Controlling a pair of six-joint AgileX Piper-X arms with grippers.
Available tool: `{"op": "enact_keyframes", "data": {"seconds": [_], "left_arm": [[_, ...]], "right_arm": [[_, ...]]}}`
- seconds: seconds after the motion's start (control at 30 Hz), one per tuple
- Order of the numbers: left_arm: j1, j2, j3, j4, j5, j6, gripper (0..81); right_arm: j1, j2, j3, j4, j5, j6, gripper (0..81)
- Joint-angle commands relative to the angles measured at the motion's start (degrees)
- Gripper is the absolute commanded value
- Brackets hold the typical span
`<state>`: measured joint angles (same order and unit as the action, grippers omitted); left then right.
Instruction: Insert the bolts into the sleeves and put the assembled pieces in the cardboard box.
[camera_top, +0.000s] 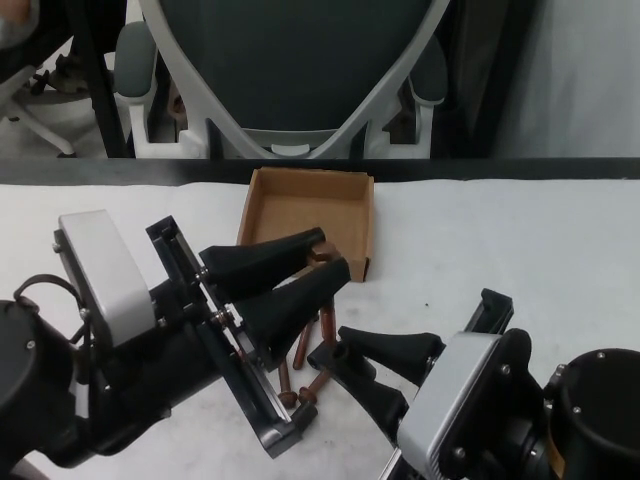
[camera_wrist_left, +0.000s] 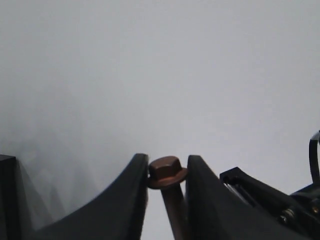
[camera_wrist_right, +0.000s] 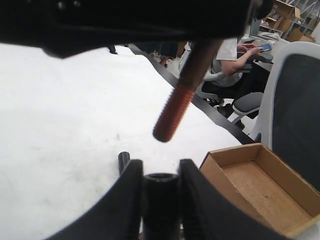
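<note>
Bolt (camera_wrist_left: 167, 172) gripped in left claw (camera_wrist_left: 167, 159) | sleeve (camera_wrist_right: 161, 195) gripped in right claw (camera_wrist_right: 160, 167) | the two apart

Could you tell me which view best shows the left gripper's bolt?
The right wrist view: the bolt shows its shank and threaded tip there. The left wrist view gives its head, clamped in the left gripper; the high view, its head at the fingertips.
</note>
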<state>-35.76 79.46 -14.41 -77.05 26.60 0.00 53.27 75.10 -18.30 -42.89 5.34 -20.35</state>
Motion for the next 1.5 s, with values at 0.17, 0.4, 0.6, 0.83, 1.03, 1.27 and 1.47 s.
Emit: {"op": "enact_keyframes", "data": {"seconds": [0.17,0.4,0.6,0.83,1.03,1.27,1.47], "left_arm": [[-0.2,-1.0,0.5,-7.9,6.2,1.3,0.8],[-0.2,-1.0,1.5,-10.7,6.1,0.0,0.8],[-0.2,-1.0,1.5,-10.7,6.1,0.0,0.8],[-0.2,-1.0,1.5,-10.7,6.1,0.3,0.8],[-0.2,-1.0,1.5,-10.7,6.1,0.4,0.8],[-0.2,-1.0,1.5,-10.7,6.1,0.4,0.8],[-0.2,-1.0,1.5,-10.7,6.1,-2.1,0.8]], "right_arm": [[-0.2,-0.4,-0.8,-1.1,-0.4,5.5,0.2],[-0.2,-0.4,-0.8,-4.3,-0.4,8.7,0.2],[-0.2,-0.4,-0.8,-4.6,-2.4,11.2,0.2],[-0.2,-0.4,-0.8,-5.1,-6.1,12.9,0.2],[-0.2,-0.4,-0.8,-7.0,-6.6,12.8,0.2],[-0.2,-0.4,-0.8,-7.4,-6.6,12.7,0.2],[-0.2,-0.4,-0.8,-8.7,-6.6,12.3,0.2]]}}
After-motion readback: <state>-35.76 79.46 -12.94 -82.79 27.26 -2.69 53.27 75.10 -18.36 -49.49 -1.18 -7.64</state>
